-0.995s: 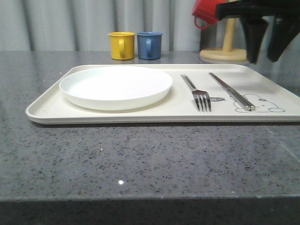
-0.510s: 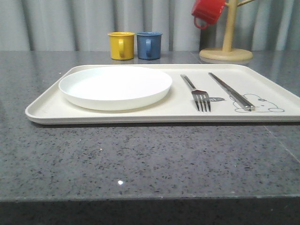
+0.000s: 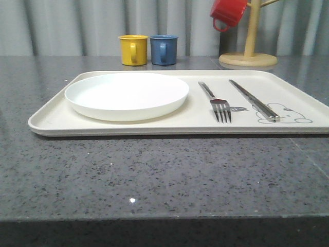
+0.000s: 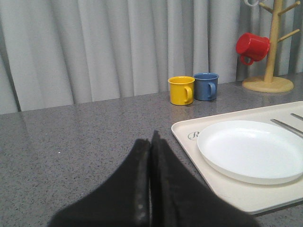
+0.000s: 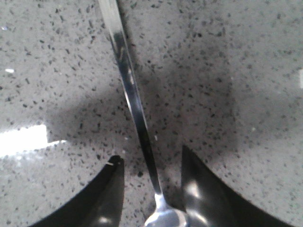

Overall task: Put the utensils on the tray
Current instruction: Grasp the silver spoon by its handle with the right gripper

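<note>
The cream tray (image 3: pixel 154 126) lies across the grey counter with a silver fork (image 3: pixel 218 103) and a pair of chopsticks (image 3: pixel 254 100) on its right half, beside a bear drawing. The tray (image 4: pixel 222 191) also appears in the left wrist view. In the right wrist view a silver spoon (image 5: pixel 132 97) lies flat on the speckled counter, and my right gripper (image 5: pixel 150 158) stands open with one finger on each side of the handle near the bowl, touching nothing. My left gripper (image 4: pixel 151 137) is shut and empty, hovering over bare counter to the left of the tray.
A round white plate (image 3: pixel 126 94) fills the tray's left half. A yellow mug (image 3: pixel 133 49) and a blue mug (image 3: pixel 164 49) stand behind the tray. A wooden mug tree (image 3: pixel 249 51) with a red mug (image 3: pixel 228 12) stands at the back right.
The right arm, dark at the top right of the front view one second ago, has left that view. Tray, fork, chopsticks and plate have not moved.
</note>
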Robot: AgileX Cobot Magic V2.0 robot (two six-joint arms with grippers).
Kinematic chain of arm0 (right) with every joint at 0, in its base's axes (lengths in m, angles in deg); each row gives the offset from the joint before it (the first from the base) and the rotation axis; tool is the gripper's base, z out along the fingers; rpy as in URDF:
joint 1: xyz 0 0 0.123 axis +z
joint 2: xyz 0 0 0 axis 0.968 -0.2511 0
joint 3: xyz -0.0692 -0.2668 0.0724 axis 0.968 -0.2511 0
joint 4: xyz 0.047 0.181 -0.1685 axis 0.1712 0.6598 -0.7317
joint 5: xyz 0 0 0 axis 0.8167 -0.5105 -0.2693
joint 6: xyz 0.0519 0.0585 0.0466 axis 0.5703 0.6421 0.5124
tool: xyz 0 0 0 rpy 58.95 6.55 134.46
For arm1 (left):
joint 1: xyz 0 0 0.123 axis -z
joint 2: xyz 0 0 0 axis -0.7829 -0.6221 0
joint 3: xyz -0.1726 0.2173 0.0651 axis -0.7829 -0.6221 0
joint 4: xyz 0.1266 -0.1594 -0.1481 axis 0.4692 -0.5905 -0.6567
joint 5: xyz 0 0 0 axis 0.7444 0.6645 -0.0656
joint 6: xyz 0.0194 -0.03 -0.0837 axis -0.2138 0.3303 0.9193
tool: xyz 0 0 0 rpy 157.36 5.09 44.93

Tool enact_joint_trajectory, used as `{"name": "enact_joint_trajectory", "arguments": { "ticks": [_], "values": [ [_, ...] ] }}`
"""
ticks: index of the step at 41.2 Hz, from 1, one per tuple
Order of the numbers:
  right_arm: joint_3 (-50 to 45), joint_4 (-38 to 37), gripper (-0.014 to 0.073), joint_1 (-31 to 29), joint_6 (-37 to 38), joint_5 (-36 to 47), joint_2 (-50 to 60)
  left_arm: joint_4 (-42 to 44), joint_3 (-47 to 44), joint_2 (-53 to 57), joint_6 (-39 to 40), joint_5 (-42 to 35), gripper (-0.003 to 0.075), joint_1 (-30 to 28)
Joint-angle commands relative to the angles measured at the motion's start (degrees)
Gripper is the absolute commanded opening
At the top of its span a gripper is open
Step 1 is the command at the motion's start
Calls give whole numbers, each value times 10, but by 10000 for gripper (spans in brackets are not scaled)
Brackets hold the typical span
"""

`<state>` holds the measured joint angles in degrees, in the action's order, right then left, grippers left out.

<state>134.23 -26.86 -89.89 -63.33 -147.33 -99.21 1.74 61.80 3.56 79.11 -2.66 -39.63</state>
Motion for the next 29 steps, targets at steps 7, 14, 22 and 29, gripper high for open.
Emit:
{"name": "enact_joint_trajectory", "arguments": {
  "ticks": [7,14,22,29],
  "values": [
    [18,-3,324,-4,-8,13,11,-6,15,-7,7,-47,-19,0],
    [18,-3,209,-4,-8,13,11,-6,15,-7,7,-48,-19,0],
    [18,-16,48,-4,-8,3,11,-6,15,-7,7,-48,-19,0],
    [18,-24,-27,-4,-8,-8,11,-6,15,-7,7,-48,-19,0]
  ]
}}
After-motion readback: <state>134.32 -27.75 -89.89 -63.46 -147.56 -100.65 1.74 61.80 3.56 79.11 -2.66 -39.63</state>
